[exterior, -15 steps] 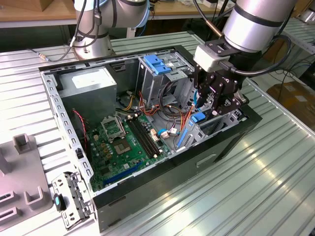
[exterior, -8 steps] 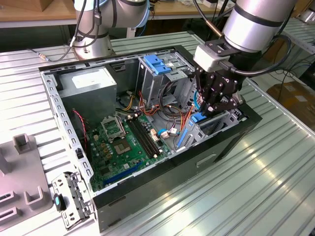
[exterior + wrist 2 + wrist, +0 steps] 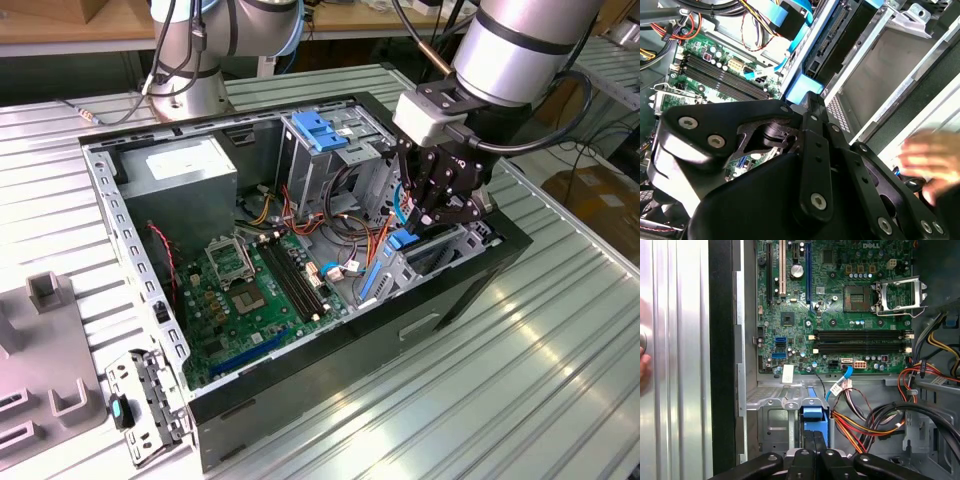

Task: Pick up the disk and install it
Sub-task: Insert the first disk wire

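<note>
Item: disk [image 3: 401,240] was mostly hidden behind gripper [image 3: 422,222] in the exterior view, w/ only a blue rail end vis. and the label side hidden; in the first wrist view just its blue end [image 3: 815,416] showed, rest under bay metal. Item: hand [image 3: 932,160] was blurred and cut by frame edge in the second wrist view; a blurred sliver of hand [image 3: 643,357] sat at frame edge in the first wrist view. Arm [image 3: 520,45] was cut off by the exterior view's edge.

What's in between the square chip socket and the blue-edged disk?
In the first wrist view, long black memory slots lie between the CPU socket and the disk, then the drive bay's grey metal edge.
</note>
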Robot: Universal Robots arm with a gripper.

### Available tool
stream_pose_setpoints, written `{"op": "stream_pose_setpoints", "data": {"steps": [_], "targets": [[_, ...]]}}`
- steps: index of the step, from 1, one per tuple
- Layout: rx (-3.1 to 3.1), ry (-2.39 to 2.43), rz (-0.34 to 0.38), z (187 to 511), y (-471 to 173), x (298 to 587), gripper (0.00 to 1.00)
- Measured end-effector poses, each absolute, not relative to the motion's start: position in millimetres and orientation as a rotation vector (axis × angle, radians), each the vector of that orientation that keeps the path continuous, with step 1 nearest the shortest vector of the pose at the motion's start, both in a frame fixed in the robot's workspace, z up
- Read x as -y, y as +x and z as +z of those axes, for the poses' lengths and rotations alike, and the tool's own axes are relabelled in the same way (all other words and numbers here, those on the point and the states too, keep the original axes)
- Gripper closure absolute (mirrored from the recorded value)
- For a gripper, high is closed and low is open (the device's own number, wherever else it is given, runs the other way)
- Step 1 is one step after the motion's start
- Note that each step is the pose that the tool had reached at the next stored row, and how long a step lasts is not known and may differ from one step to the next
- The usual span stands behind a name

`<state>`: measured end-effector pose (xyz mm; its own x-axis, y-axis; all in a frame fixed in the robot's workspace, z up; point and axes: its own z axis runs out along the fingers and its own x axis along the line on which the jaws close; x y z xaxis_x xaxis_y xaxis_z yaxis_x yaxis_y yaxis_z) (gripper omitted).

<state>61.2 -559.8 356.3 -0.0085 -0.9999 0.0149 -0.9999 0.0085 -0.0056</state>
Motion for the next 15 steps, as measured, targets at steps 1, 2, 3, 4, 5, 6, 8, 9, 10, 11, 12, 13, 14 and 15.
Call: {"op": "stream_pose_setpoints", "data": {"steps": [1,2,3,4,5,6,8,9,10,11,12,13,14,15], "targets": [[2.226,2.207,0.023,356.3,61.2,559.8,0.89],[2.226,2.207,0.023,356.3,61.2,559.8,0.89],[2.226,2.207,0.023,356.3,61.2,559.8,0.89],[2.226,2.207,0.023,356.3,61.2,559.8,0.89],[2.226,2.207,0.023,356.3,61.2,559.8,0.89],[2.226,2.207,0.023,356.3,61.2,559.8,0.89],[2.226,2.207,0.023,356.3,61.2,560.1,0.89],[2.224,2.209,0.023,356.3,61.2,560.1,0.89],[2.222,2.211,0.023,356.3,61.3,560.1,0.89],[2.220,2.214,0.023,356.3,61.3,560.1,0.89],[2.214,2.219,0.023,356.3,61.4,560.1,0.89],[2.206,2.227,0.023,356.2,61.6,560.1,0.89],[2.201,2.232,0.023,356.2,61.8,560.1,0.89],[2.192,2.242,0.023,356.1,62.6,560.1,0.89]]}}
